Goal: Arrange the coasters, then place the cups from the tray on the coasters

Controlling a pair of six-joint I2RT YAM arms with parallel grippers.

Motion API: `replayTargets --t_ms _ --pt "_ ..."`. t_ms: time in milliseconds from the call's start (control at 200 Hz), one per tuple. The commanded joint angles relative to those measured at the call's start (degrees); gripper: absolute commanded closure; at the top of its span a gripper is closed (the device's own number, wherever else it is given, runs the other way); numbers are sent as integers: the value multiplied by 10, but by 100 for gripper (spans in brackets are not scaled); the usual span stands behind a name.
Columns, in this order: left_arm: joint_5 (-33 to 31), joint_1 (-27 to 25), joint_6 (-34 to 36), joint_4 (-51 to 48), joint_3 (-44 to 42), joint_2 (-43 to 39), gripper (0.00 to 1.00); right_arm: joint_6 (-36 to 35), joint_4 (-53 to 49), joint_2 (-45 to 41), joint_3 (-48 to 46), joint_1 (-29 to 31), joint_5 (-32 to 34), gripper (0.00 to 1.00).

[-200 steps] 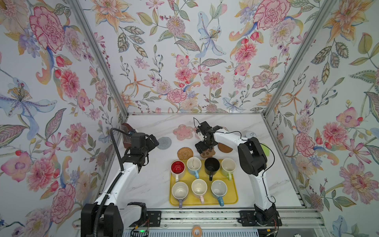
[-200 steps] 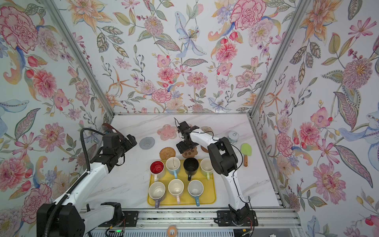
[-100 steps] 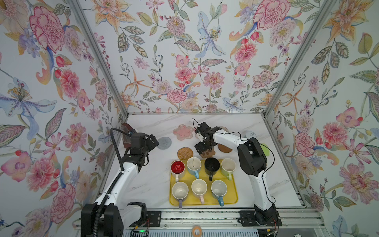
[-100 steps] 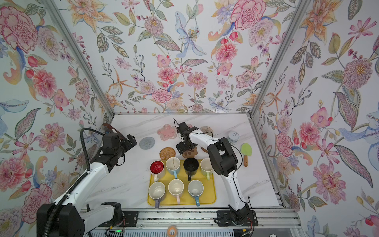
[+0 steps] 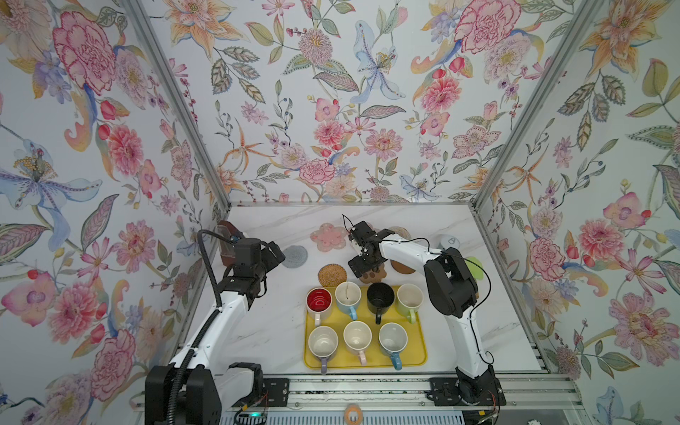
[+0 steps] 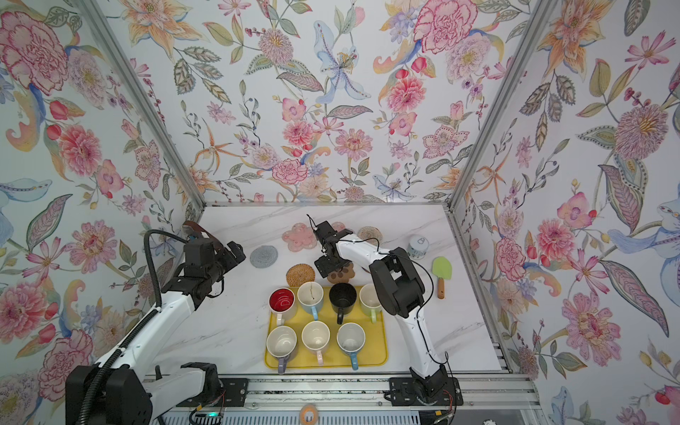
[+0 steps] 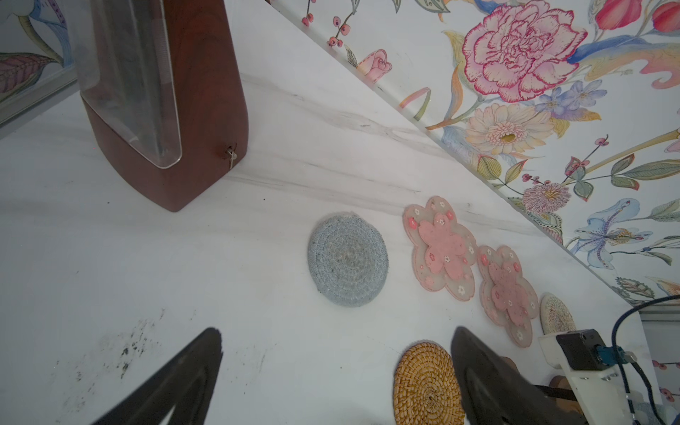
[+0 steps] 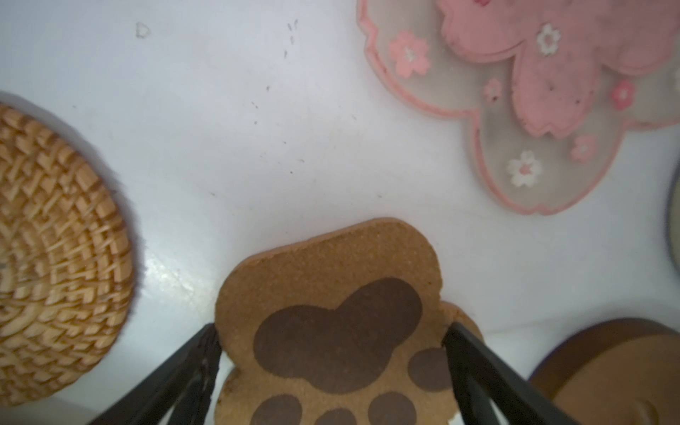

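At the far left a red-brown wooden stand (image 7: 206, 110) with a clear plastic front stands on the white marbled desk (image 5: 265, 331). The left hand (image 7: 336, 333) hangs over bare desk, its 2 black fingers well apart and holding nothing. Next lie the grey woven round coaster (image 7: 347, 259), made of coiled cord, and the tan rattan coaster (image 5: 332, 275), just beyond the yellow tray (image 5: 417, 355). 2 pink flower-shaped coasters (image 7: 439, 246), rubbery with small blossoms, lie side by side near the back wall. The right hand (image 8: 331, 331) has its fingers pressed on opposite edges of the brown paw-shaped coaster (image 8: 331, 265). It is grainy cork with dark pads and lies between the rattan one and the dark wooden round coaster (image 8: 607, 368). All 7 glossy cups (image 5: 357, 335) stand in the tray. A pale woven coaster (image 6: 369, 233), a small lidded jar (image 5: 449, 241) and a green spatula (image 6: 441, 270) lie further right.
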Motion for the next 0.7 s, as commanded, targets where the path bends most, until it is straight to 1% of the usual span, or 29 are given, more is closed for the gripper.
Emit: replayTargets --t_ms 0,445,696 --pt "0 7 2 -12 13 -13 1 29 -17 28 4 -5 42 7" --pt "1 9 2 -10 13 -11 1 112 -17 55 45 -38 32 12" --pt "2 10 3 -8 15 -7 1 121 -17 53 50 -44 23 12"
